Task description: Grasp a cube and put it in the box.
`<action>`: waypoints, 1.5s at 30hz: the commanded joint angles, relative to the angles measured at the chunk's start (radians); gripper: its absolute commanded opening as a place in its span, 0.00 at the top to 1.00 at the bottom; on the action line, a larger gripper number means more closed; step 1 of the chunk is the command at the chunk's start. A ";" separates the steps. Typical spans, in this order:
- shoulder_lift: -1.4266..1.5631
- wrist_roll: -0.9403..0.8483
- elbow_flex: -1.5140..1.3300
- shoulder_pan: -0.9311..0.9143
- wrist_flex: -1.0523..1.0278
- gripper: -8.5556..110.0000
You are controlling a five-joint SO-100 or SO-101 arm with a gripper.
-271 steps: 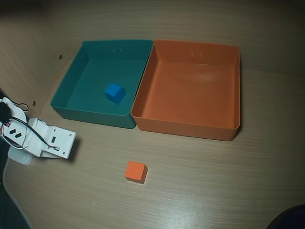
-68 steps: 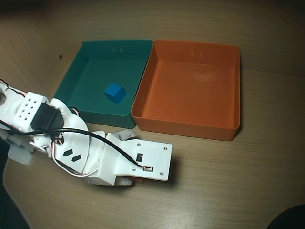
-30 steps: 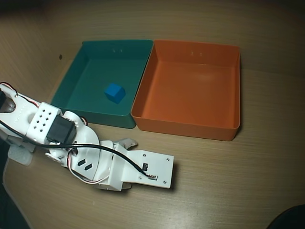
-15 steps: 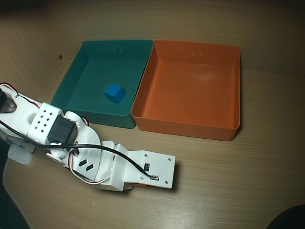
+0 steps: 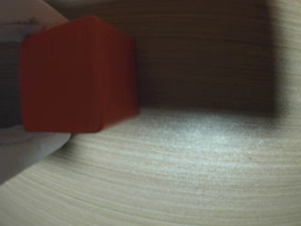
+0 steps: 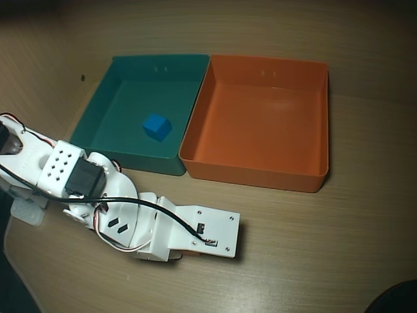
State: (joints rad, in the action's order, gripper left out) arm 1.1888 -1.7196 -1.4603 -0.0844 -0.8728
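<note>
We're at the grasp: wrist view shows the gripper (image 5: pixel 28 136) jaws pinching the cube (image 5: pixel 77 75) at left of frame, table (image 5: pixel 188 179) below. Box (image 6: pixel 257 130) sits empty upper right in the overhead view; next we lift and carry over there. No readable text.

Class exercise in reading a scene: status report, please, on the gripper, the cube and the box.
Gripper low over the table, orange cube against its finger; closure unclear. Orange box empty, beside teal tray holding blue cube. Nothing blocking the way.
</note>
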 commanded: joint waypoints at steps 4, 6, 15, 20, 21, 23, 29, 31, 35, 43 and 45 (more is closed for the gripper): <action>0.140 0.008 0.081 -0.005 0.006 0.98; 0.186 0.008 0.115 -0.003 0.006 0.98; 0.318 0.008 0.301 0.031 0.006 0.98; 0.310 0.009 0.364 0.064 0.006 0.98; 0.307 0.009 0.368 0.067 0.006 0.98; 0.307 0.009 0.376 0.089 0.006 0.98; 0.307 0.006 0.377 0.164 0.006 0.98; 0.305 0.006 0.371 0.192 0.006 0.98; 0.305 0.006 0.364 0.258 0.003 0.98; 0.287 0.006 0.367 0.385 0.005 0.98; 0.253 -0.005 0.379 0.416 0.006 0.98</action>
State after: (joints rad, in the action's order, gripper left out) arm 1.4082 -1.7196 -1.1582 0.3007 -0.8759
